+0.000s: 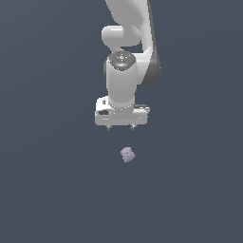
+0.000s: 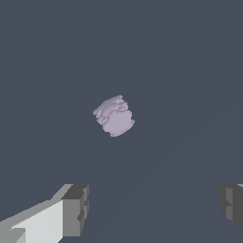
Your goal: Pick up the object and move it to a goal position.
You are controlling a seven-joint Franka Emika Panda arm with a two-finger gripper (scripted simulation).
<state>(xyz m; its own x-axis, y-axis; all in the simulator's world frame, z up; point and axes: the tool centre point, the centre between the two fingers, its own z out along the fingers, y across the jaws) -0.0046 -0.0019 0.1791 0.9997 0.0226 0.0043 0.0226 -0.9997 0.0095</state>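
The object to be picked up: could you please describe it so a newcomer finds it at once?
Start at the white gripper hanging open over the dark grey floor. Just below it lies the object, untouched. It is a small pale lilac lump with a bumpy, ridged surface, the only loose thing there.

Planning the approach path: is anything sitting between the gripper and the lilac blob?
Nothing visible does. The gripper is open above the lilac blob, and the wrist view shows only bare surface around the blob, with its fingers spread wide. No goal marker is visible.
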